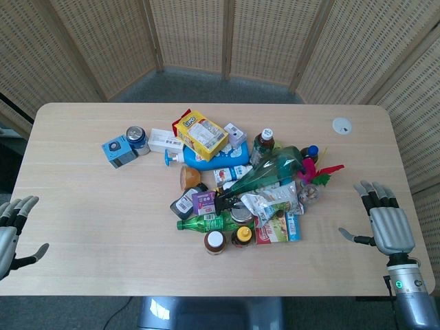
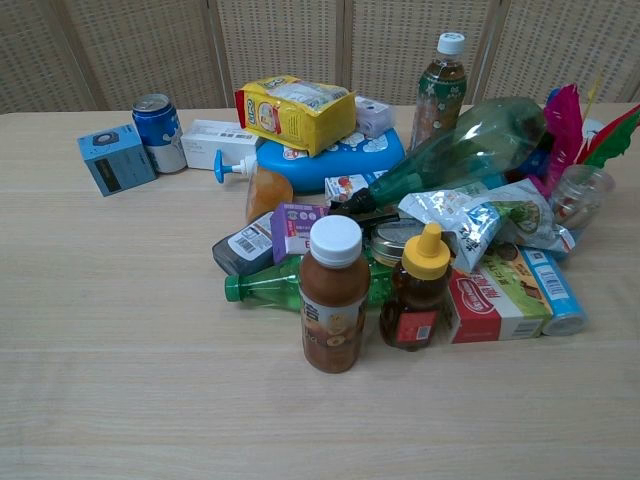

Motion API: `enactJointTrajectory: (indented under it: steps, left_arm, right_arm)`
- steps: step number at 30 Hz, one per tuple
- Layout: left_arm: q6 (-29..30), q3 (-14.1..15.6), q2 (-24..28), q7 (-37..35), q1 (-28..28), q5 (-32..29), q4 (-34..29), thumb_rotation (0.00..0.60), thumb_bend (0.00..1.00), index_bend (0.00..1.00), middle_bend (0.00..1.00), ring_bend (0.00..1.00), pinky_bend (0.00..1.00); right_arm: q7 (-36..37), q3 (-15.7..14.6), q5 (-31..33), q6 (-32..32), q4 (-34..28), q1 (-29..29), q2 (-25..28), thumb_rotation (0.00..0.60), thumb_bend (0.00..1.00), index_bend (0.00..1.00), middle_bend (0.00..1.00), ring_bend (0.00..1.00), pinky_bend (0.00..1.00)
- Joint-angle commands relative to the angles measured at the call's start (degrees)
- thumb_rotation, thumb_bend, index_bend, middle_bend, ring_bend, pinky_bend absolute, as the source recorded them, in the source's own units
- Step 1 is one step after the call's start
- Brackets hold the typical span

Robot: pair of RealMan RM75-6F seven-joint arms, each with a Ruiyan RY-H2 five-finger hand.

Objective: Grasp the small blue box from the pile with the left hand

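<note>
The small blue box [image 1: 117,151] [image 2: 116,157] sits at the far left edge of the pile, next to a blue can [image 1: 137,139] [image 2: 159,131]. My left hand [image 1: 12,237] hangs at the table's front left corner, open, fingers spread, far from the box. My right hand [image 1: 383,222] rests open over the table's right side, holding nothing. Neither hand appears in the chest view.
The pile holds a yellow packet [image 1: 200,134], a blue pump bottle [image 1: 210,159], a white box [image 1: 165,141], a big green bottle [image 1: 268,172], a small green bottle [image 1: 206,222], two brown bottles [image 2: 334,294] and a red-white carton [image 2: 496,298]. A white disc [image 1: 342,125] lies far right.
</note>
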Motion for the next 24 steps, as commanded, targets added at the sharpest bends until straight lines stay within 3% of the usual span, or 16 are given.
enactJointTrajectory:
  steps: [1, 13, 24]
  left_arm:
    - [-0.35, -0.06, -0.14, -0.1, -0.22, 0.04, 0.19, 0.6, 0.32, 0.0, 0.0, 0.0, 0.0]
    - [-4.1, -1.61, 0.97, -0.4, -3.06, -1.54, 1.36, 0.6, 0.31, 0.0, 0.0, 0.0, 0.0]
    - [-19.69, -6.51, -2.62, -0.93, -12.98, -12.83, 11.38, 0.6, 0.31, 0.0, 0.0, 0.0, 0.0]
  right_arm:
    - [-0.34, 0.14, 0.09, 0.09, -0.27, 0.05, 0.03, 0.385, 0.18, 0.0, 0.0, 0.0, 0.0]
    - [-0.49, -0.05, 0.04, 1.34, -1.08, -0.9, 0.64, 0.389, 0.18, 0.0, 0.0, 0.0, 0.0]
    - [-0.32, -0.05, 1.03, 2.31, -1.83, -2.22, 2.55, 0.39, 0.18, 0.0, 0.0, 0.0, 0.0]
